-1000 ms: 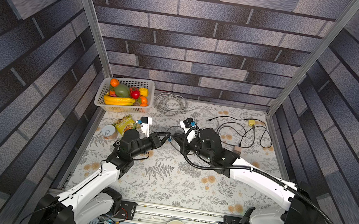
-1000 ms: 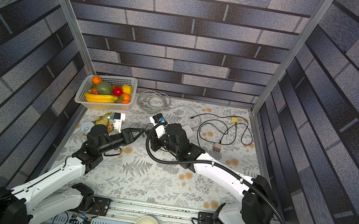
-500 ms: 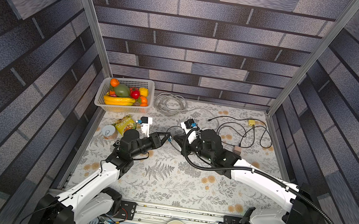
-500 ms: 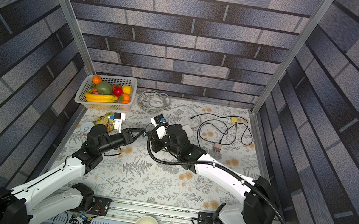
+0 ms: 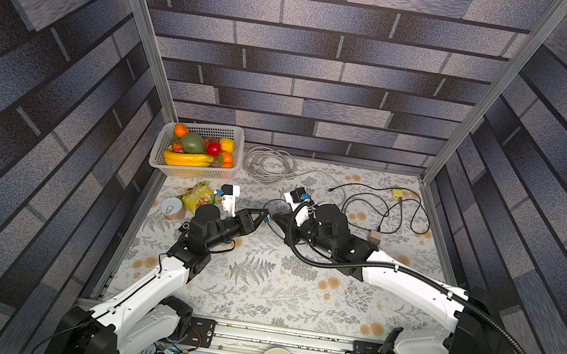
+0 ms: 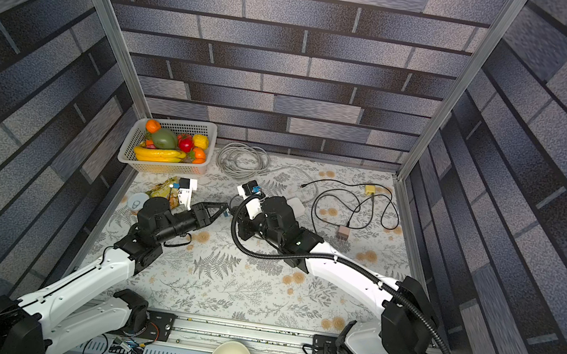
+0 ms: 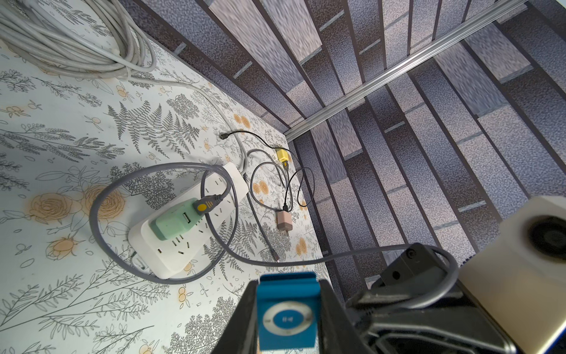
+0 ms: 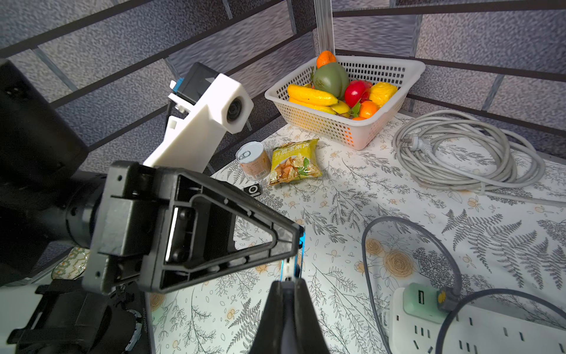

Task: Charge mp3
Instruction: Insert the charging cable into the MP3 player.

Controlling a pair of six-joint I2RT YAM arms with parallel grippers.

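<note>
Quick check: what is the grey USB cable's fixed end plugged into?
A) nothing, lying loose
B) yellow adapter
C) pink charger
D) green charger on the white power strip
D: the grey cable ends in a yellow-dotted plug seated in the green charger, which sits in the white power strip.

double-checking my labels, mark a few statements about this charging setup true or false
1. The left gripper holds the small square blue mp3 player. True.
2. The mint-green charger block is plugged into the long white power strip. True.
3. The white mesh plastic basket is empty. False: it holds fruit.
4. The small pink charger block sits in the power strip. False: it lies on the floral-print table, apart from it.
5. The right gripper is open. False: it is shut on the grey cable.
</note>
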